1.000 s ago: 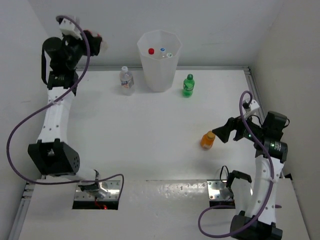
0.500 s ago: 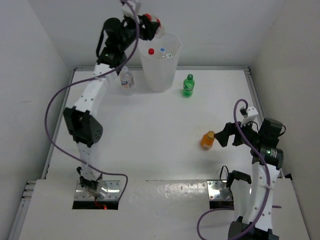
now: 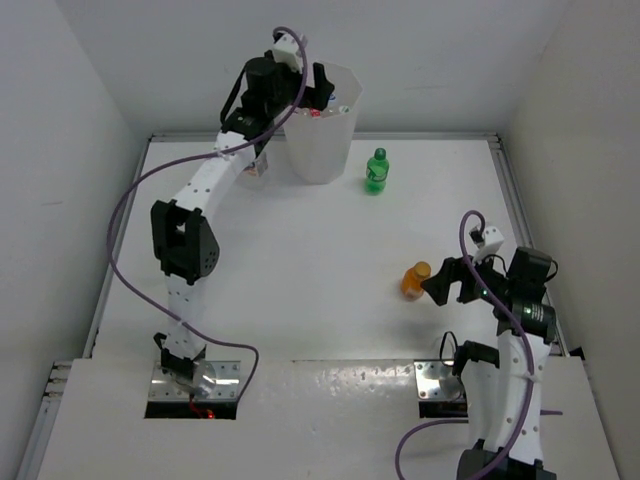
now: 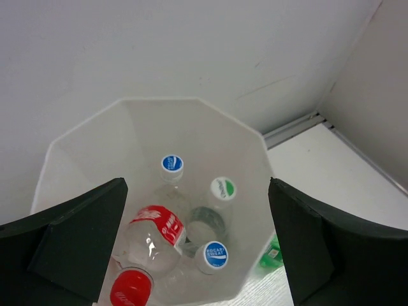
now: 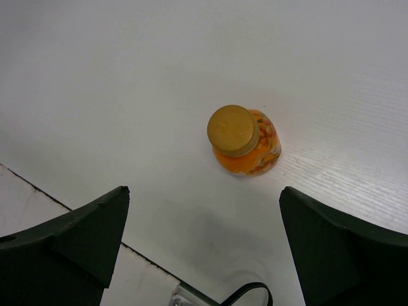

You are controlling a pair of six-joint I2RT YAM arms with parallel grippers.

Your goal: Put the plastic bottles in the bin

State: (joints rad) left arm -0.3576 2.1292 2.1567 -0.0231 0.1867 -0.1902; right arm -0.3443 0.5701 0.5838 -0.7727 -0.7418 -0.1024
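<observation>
Top view: left gripper sits over the rim of the bin at the back of the table, jaws wide, nothing in them. Green bottle stands upright just right of the bin. What looks like a clear bottle is just left of the bin, mostly hidden behind the left arm. Orange bottle stands on the right side of the table. Right gripper is just beside it, jaws spread, not touching.

Left wrist view: looks down into the bin, fingers far apart and empty. Four bottles are inside. Blue-capped bottle has an unreadable logo. White-capped bottle has a green swoosh. Blue cap reads "POCARI SWEAT". Red-capped bottle has a red label, white writing too tilted to read. Green shows through the bin wall at right.

Right wrist view: orange bottle is upright with a plain gold cap, orange print label, no readable text. Fingers wide on either side, well clear.
</observation>
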